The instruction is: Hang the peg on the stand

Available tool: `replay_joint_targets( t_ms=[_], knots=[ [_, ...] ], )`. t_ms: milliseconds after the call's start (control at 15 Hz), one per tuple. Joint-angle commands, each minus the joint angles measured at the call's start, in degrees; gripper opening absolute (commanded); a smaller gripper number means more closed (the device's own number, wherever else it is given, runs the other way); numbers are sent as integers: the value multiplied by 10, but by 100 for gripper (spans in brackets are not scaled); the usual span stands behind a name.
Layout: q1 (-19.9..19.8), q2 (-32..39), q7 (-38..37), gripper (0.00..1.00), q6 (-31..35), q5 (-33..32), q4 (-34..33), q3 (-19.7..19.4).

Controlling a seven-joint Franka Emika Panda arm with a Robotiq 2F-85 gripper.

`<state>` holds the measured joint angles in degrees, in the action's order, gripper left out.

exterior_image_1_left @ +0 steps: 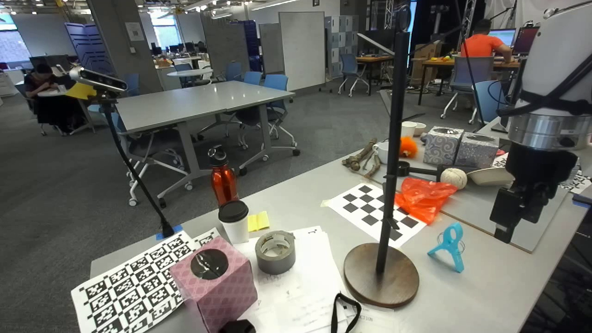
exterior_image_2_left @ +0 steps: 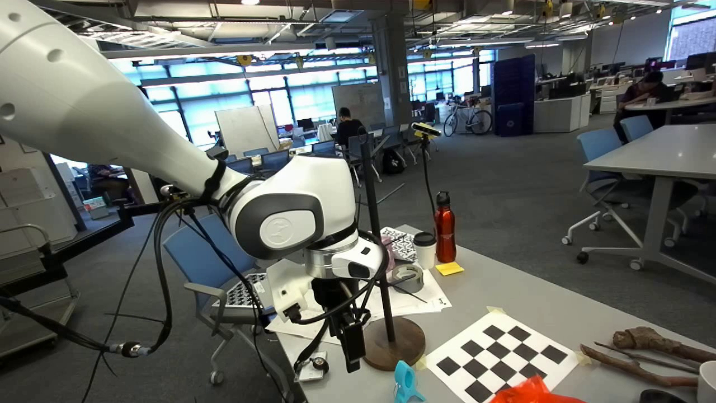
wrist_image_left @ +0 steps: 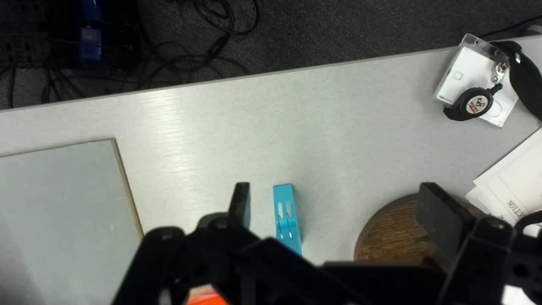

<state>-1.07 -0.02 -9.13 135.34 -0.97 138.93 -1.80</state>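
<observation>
A bright blue peg (exterior_image_1_left: 450, 245) stands on the table beside the stand, its legs spread. It also shows at the bottom edge in an exterior view (exterior_image_2_left: 406, 384) and from above in the wrist view (wrist_image_left: 286, 214), its lower end hidden by the gripper. The stand (exterior_image_1_left: 392, 152) is a tall black post with thin side arms on a round dark wooden base; it also shows in an exterior view (exterior_image_2_left: 373, 207), and part of its base shows in the wrist view (wrist_image_left: 391, 233). My gripper (wrist_image_left: 335, 188) is open and empty, above the table near the peg, pointing down.
A checkerboard sheet (exterior_image_1_left: 358, 203), an orange-red plastic bag (exterior_image_1_left: 425, 194) and a grey board (exterior_image_1_left: 522, 231) lie near the peg. A pink tissue box (exterior_image_1_left: 226, 291), tape roll (exterior_image_1_left: 276, 254) and white cup (exterior_image_1_left: 236, 229) stand beyond the stand. A badge (wrist_image_left: 478, 80) lies near the table edge.
</observation>
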Motion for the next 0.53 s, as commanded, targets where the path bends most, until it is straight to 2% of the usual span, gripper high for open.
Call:
replay_joint_targets(
  t_ms=[0, 467],
  knots=[
    [-2, 2, 3, 100, 4, 0, -2, 1],
    [-6, 24, 6, 100, 59, -10, -16, -5]
  ],
)
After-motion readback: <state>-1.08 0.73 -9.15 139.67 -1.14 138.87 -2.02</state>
